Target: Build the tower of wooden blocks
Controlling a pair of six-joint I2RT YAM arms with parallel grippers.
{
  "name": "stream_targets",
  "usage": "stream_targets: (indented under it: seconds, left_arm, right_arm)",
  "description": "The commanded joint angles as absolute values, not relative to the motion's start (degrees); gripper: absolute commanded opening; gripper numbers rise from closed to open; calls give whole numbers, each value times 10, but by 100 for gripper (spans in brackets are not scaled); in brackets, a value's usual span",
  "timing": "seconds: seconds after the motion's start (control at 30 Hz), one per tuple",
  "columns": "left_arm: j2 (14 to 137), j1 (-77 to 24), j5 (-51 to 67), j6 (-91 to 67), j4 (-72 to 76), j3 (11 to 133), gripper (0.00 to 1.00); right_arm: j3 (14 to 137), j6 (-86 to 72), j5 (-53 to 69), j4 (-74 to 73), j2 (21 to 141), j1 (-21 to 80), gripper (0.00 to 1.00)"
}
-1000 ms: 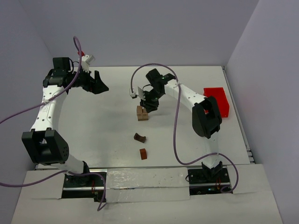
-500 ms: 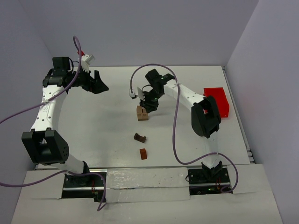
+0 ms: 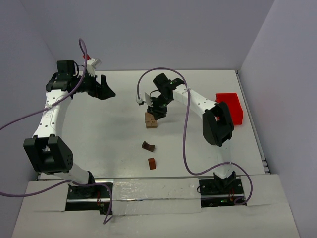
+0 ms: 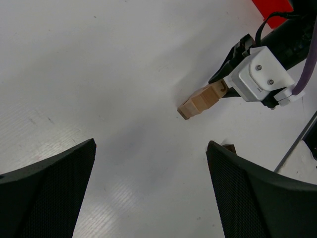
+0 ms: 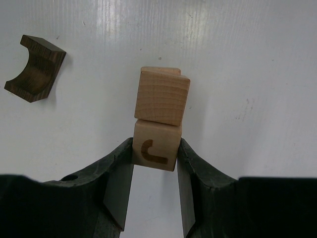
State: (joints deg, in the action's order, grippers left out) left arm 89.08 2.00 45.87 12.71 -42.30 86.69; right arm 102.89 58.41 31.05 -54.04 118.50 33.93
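Your right gripper [image 5: 154,148] is clamped on a light tan cube [image 5: 153,152] branded with a dark curved mark, near the middle of the table [image 3: 109,129]. That cube touches a second tan cube [image 5: 162,96] just beyond it. A dark brown arched block [image 5: 33,68] lies apart, nearer the arm bases. Your left gripper [image 4: 151,146] hangs wide open and empty, well off to the left.

One readable sign: a brown L-like mark, rounded at its corner.
It stands on the marked cube [image 5: 154,151], touching the plain cube [image 5: 162,96], clamped in the right gripper [image 5: 155,157].
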Motion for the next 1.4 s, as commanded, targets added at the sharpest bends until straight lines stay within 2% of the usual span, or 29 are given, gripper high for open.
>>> stream_targets:
  seconds: [0.0,0.73,0.9,0.97,1.27,1.33,1.37]
  left_arm:
    - [894,18,463,134,-427,900,99]
    - [888,18,464,143,-431,895,99]
    - [847,18,494,153,-395,856,99]
    - [829,18,512,158,-378,831,99]
    - [726,14,568,234,-367,736,97]
    - [708,-12,556,342,-426,723,95]
    - [704,-15,554,348,-430,722,94]
  right_arm:
    - [1055,589,314,-545,1191,346,40]
    - [1037,582,307,-535,1183,352,67]
    - [1040,565,309,-533,1168,353,77]
    - [1039,560,311,-533,1157,351,91]
    - [1022,540,325,-530,1070,333,100]
    - [1020,525,331,-530,1042,325,100]
    - [1019,524,334,-530,1040,325,100]
